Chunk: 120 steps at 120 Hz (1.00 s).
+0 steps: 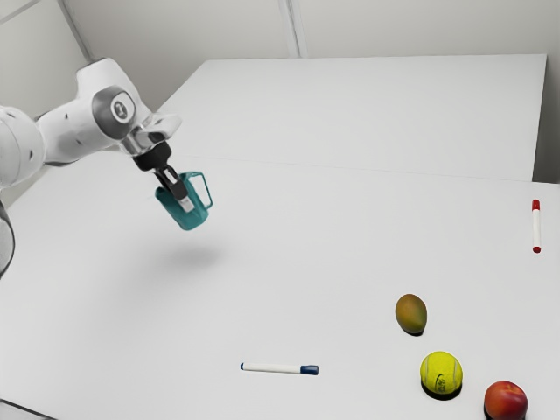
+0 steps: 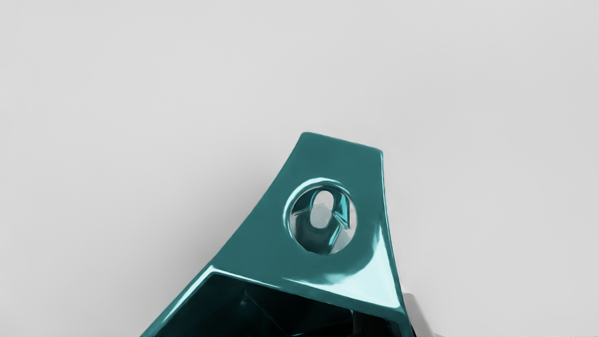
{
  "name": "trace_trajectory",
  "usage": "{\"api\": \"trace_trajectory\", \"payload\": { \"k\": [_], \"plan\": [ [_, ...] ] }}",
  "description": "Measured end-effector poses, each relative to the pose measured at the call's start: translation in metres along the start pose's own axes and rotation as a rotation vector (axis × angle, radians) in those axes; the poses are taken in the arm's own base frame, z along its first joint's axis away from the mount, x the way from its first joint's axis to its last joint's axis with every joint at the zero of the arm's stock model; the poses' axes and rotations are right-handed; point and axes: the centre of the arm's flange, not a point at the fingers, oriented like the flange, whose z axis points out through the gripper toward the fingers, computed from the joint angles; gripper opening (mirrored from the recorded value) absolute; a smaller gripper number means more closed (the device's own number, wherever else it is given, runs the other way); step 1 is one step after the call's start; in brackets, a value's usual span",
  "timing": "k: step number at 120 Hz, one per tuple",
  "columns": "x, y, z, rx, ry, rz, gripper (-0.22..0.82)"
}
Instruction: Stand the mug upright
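Note:
The teal mug (image 1: pixel 190 221) hangs above the table at the exterior view's left, tilted, with its handle toward the exterior view's right. My gripper (image 1: pixel 185 201) is shut on its wall. In the wrist view the mug (image 2: pixel 327 159) shows a teal face with a round hole and, below that, its dark hollow inside. A pale finger (image 2: pixel 420 316) lies along the outside of the wall, and a dark shape stands inside the mug. Its base is partly hidden from the wrist camera.
On the white table (image 1: pixel 289 262) lie a blue-capped marker (image 1: pixel 278 368), a brown-green fruit (image 1: pixel 411 313), a tennis ball (image 1: pixel 441 374), a red fruit (image 1: pixel 506 401) and a red marker (image 1: pixel 536 227). The mug's shadow falls on the tabletop below it.

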Motion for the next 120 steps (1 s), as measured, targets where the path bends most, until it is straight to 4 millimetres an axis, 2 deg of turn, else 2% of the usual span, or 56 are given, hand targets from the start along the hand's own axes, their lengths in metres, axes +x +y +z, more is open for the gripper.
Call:
{"api": "trace_trajectory", "payload": {
  "k": [12, 30, 49, 57, 68, 77, 88, 95, 101, 110, 120],
  "plan": [
    [0.006, -0.002, 0.025, 0.117, -0.064, -0.014, -0.17],
    [-0.005, -0.004, 0.058, 0.185, -0.084, -0.096, -0.17],
    [-0.014, -0.008, 0.075, 0.211, -0.070, -0.196, -0.17],
    [-0.017, -0.008, 0.080, 0.214, -0.062, -0.230, -0.07],
    [-0.021, -0.008, 0.088, 0.217, -0.056, -0.271, 0.14],
    [-0.022, -0.009, 0.088, 0.223, -0.045, -0.301, 0.27],
    [-0.021, -0.010, 0.085, 0.232, -0.029, -0.328, 0.39],
    [-0.018, -0.010, 0.074, 0.243, -0.008, -0.340, 0.44],
    [-0.010, -0.011, 0.053, 0.259, 0.019, -0.349, 0.48],
    [0.002, -0.010, -0.008, 0.278, 0.067, -0.364, 0.51],
    [0.008, 0.007, -0.088, 0.286, 0.109, -0.378, 0.54]
  ]
}}
